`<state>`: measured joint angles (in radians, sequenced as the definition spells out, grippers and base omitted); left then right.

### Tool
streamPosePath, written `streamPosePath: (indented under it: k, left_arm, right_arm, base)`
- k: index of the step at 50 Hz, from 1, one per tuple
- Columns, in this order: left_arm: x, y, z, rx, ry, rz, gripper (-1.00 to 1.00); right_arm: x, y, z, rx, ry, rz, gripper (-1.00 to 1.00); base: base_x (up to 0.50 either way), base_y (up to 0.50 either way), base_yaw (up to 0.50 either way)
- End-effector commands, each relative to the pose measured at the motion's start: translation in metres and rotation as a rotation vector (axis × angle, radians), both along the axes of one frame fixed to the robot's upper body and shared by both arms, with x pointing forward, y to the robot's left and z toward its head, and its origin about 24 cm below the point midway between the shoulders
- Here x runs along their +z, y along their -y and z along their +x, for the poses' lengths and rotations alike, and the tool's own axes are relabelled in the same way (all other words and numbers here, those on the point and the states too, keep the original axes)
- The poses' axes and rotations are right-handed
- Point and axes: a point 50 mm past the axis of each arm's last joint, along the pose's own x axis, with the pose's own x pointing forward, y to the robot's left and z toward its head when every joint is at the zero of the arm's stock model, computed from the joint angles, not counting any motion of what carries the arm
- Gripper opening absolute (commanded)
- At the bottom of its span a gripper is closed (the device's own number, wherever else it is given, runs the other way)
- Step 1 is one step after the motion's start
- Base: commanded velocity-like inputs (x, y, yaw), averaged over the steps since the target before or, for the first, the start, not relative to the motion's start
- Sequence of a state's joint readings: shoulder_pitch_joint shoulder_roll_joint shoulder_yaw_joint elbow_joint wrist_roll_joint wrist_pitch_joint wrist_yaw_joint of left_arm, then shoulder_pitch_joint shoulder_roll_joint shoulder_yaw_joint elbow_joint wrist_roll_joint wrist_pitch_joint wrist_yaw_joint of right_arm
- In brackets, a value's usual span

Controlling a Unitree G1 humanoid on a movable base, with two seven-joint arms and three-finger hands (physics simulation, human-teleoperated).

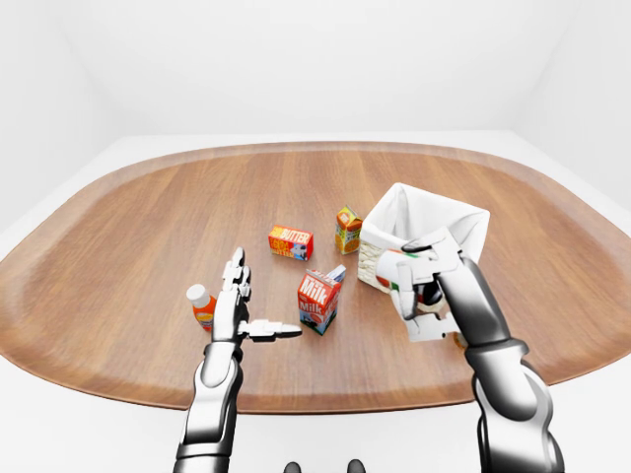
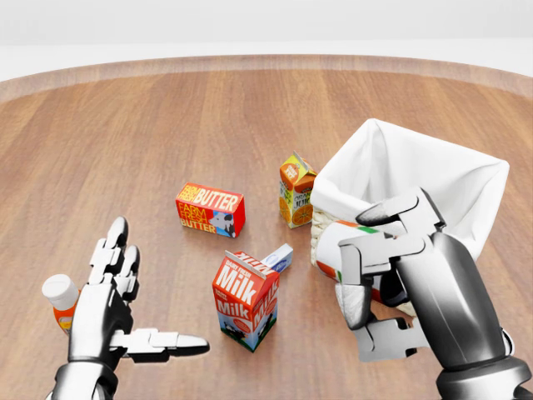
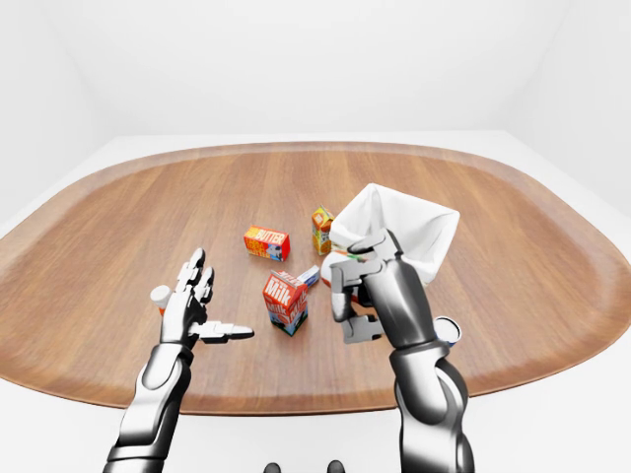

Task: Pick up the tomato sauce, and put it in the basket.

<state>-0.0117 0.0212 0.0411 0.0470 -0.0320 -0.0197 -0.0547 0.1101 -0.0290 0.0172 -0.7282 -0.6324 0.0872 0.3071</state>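
Observation:
The tomato sauce can (image 2: 328, 248), white with red and green print, hangs above the table in my right hand (image 2: 366, 287), whose fingers are shut around it. In the head view the can and hand overlap the near wall of the wicker basket (image 2: 441, 143), which has a white cloth liner and stands at the right. The hand hides most of the can. At the lower left my left hand (image 2: 133, 308) hovers open, palm down, fingers spread, holding nothing.
On the wooden table lie a butter box (image 2: 210, 210), a milk carton (image 2: 245, 300) with a small blue-white pack (image 2: 279, 257) behind it, and an orange juice carton (image 2: 296, 190) beside the basket. A white-capped bottle (image 2: 62, 302) stands by my left hand. A tin (image 3: 449, 330) sits at the right.

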Motion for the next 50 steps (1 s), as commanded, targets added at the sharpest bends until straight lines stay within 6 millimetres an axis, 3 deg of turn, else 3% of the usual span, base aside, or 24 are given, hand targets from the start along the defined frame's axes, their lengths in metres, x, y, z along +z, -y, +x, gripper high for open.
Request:
streamPosePath:
  k: [1, 9, 39, 50]
  left_arm:
    - [0.0, -0.001, 0.0, 0.003, -0.001, 0.001, 1.0]
    - [-0.001, -0.001, 0.0, 0.004, 0.0, 0.001, 1.0]
    - [0.002, -0.001, 0.001, 0.006, 0.0, 0.002, 1.0]
    - [0.001, -0.001, 0.001, 0.004, -0.001, 0.005, 1.0]
  right_arm:
    - [0.024, -0.002, 0.002, 0.008, 0.116, -0.028, -1.0]
    - [0.033, 0.0, 0.019, 0.013, 0.147, -0.056, -1.0]
    - [0.038, 0.016, 0.106, -0.064, 0.079, -0.053, -1.0]
    - [0.019, 0.026, 0.139, -0.13, -0.034, -0.023, -1.0]
  base:
    - [0.0, 0.0, 0.0]
    - [0.0, 0.0, 0.0]
    - [0.0, 0.0, 0.0]
    - [0.0, 0.0, 0.0]
